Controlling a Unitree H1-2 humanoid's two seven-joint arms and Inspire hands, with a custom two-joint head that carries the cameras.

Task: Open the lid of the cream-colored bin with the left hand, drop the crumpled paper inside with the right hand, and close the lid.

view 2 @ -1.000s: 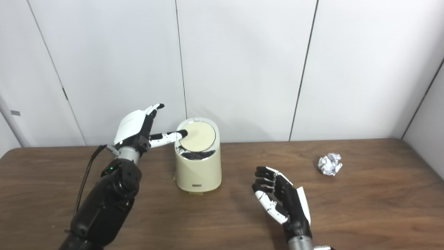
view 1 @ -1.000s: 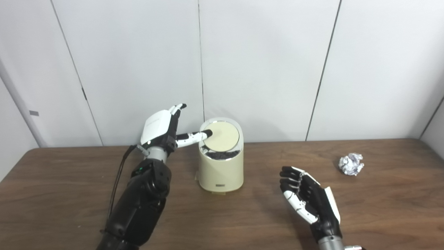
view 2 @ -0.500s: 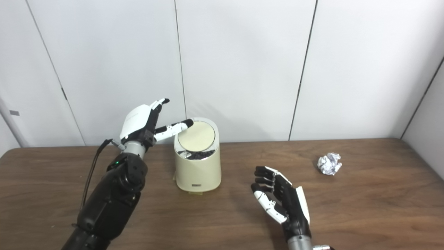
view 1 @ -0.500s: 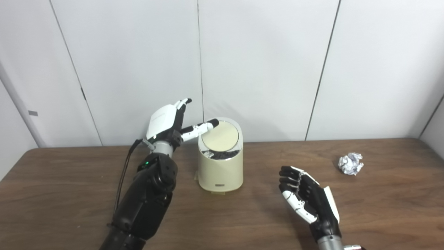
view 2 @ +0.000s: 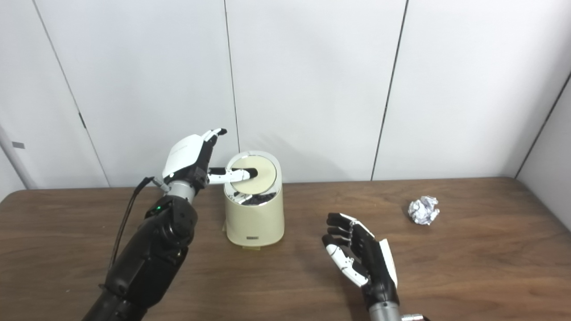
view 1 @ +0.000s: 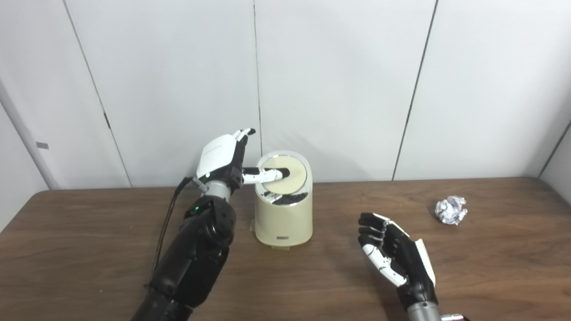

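Thumb of left hand presses lid (tilted).

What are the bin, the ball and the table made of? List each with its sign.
Bin: likely plastic, smooth cream wall, soft sheen; shiny mirror-like ring round the lid, perhaps chromed.
Ball: crumpled paper, white, sharp creases.
Table: wood or wood-look laminate, dark brown grain streaks.

Even, soft light from overhead fills both views, bright without harsh glare. The cream-colored bin throws a faint shadow onto the white wall panels behind it. The right hand leaves a soft dark patch on the counter. Focus is slightly soft throughout; the crumpled paper lacks fine detail.
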